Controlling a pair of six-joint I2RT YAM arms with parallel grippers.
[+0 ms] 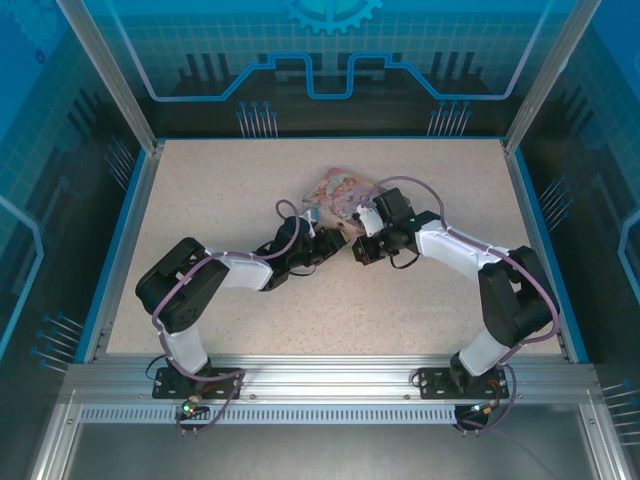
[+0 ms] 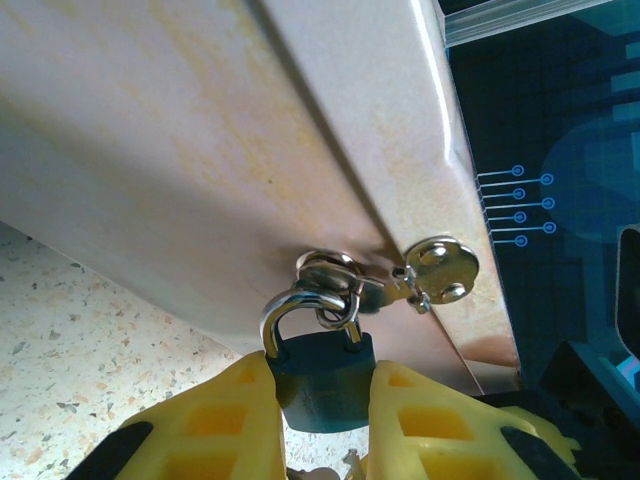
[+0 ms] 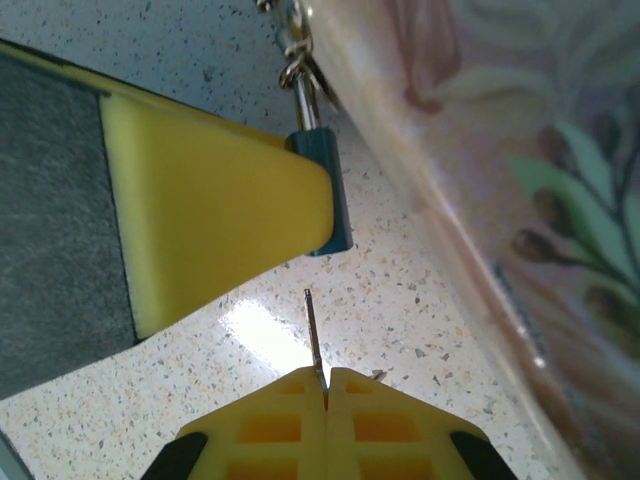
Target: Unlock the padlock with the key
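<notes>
Gripping the padlock (image 2: pixel 322 392) by its blue body, the left gripper (image 2: pixel 322 376) clamps it between two yellow fingers (image 2: pixel 235 412), with the silver shackle (image 2: pixel 288 305) uppermost. The shackle passes through small metal rings (image 2: pixel 330 272) on the side wall of the pink box (image 2: pixel 230 130), just beside a round-headed latch piece (image 2: pixel 438 268).

In the right wrist view, the right gripper (image 3: pixel 325 378) has its fingers pressed together on the key (image 3: pixel 313 330). The key's thin blade stands out of the fingertips and points toward the lower end of the padlock (image 3: pixel 334 190). Its tip is near the lock but apart from it, with bare speckled table (image 3: pixel 420 300) between them. The padlock appears edge-on here, against the left arm's yellow finger (image 3: pixel 215 215).

From above, the left gripper (image 1: pixel 325 243) and right gripper (image 1: pixel 358 248) meet at the near edge of the pink box (image 1: pixel 335 190), at mid-table.
</notes>
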